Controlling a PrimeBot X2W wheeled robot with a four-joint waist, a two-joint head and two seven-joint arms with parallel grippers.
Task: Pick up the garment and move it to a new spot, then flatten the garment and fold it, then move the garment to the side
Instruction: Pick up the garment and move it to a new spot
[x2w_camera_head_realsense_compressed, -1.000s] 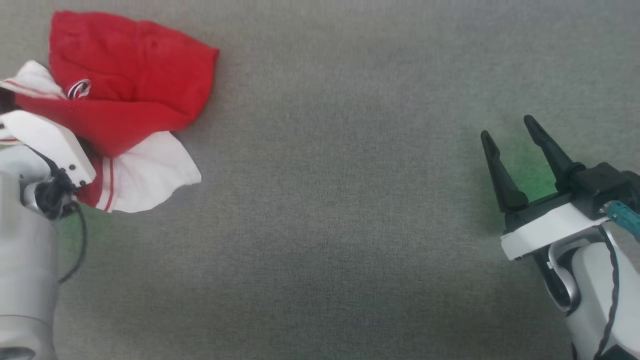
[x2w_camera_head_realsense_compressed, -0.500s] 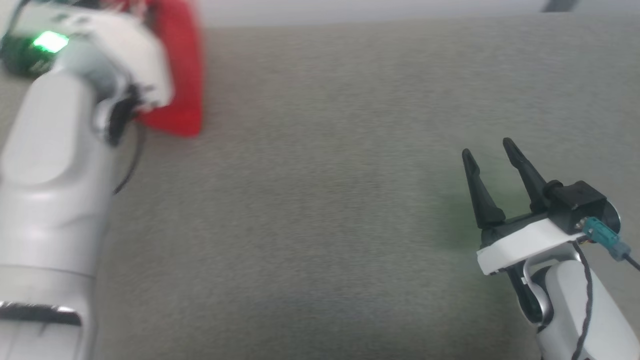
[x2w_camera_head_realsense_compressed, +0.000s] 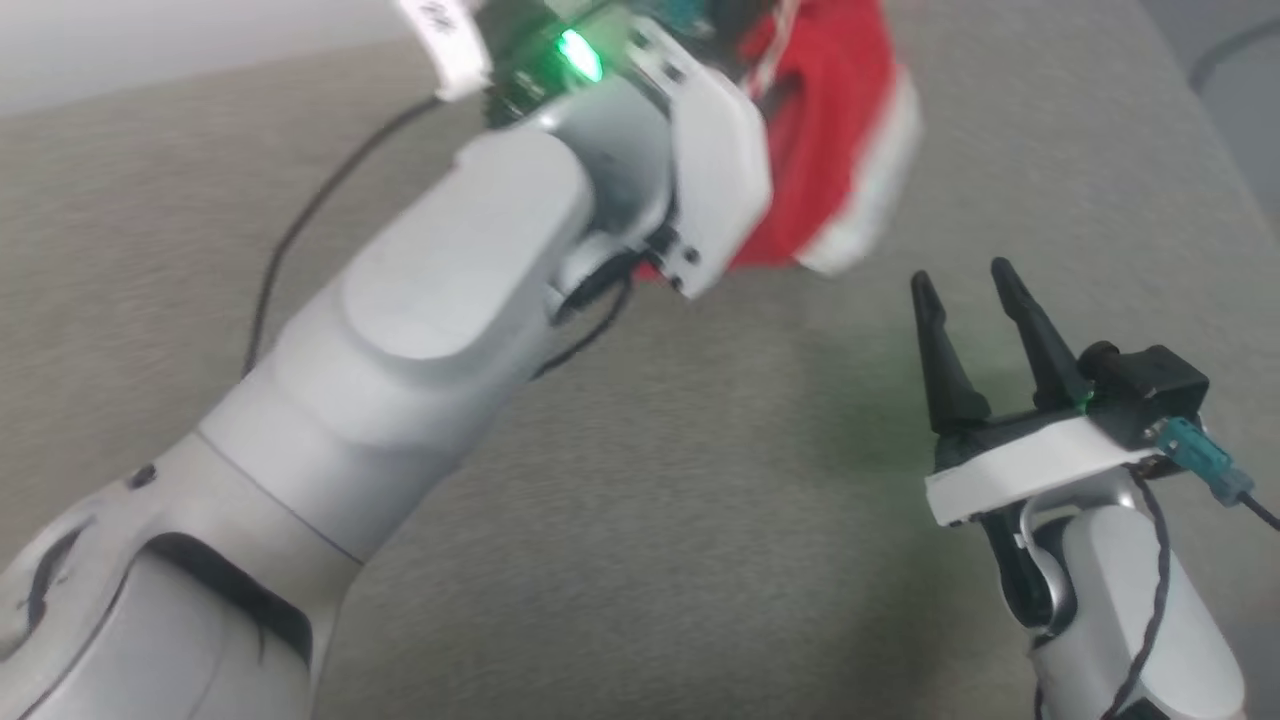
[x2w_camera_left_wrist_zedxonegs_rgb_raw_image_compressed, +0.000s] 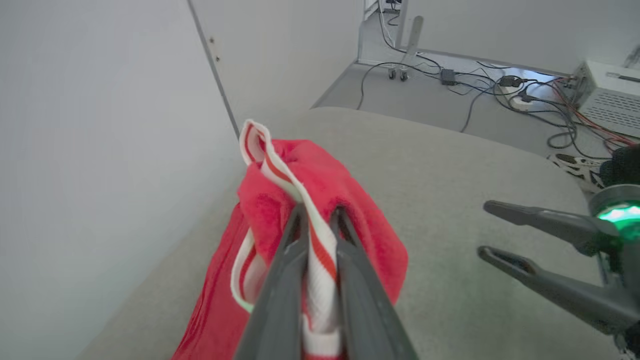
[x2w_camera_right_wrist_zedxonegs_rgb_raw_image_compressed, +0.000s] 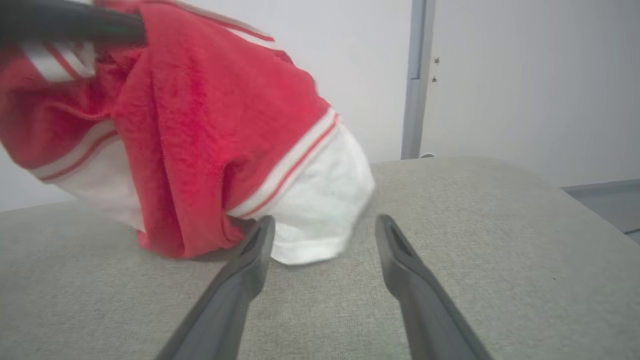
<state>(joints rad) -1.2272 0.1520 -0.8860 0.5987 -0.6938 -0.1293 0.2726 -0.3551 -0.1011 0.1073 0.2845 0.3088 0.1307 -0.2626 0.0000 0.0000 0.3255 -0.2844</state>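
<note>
Holding garment (x2w_camera_left_wrist_zedxonegs_rgb_raw_image_compressed: 350, 200) up: left claw (x2w_camera_left_wrist_zedxonegs_rgb_raw_image_compressed: 320, 212) clenched on striped trim, right claw (x2w_camera_head_realsense_compressed: 958, 275) gaped empty; best lowered slowly onto table (x2w_camera_head_realsense_compressed: 700, 500), dragged flat.

Soft, bright, even light leaves only faint shadows. In the head view, motion blur smears the garment (x2w_camera_head_realsense_compressed: 840, 130) and the left forearm (x2w_camera_head_realsense_compressed: 450, 300). A green lamp (x2w_camera_head_realsense_compressed: 578, 52) glares, and a green tint lies on the grey fabric surface (x2w_camera_head_realsense_compressed: 700, 560) beside the right gripper (x2w_camera_head_realsense_compressed: 959, 273).
</note>
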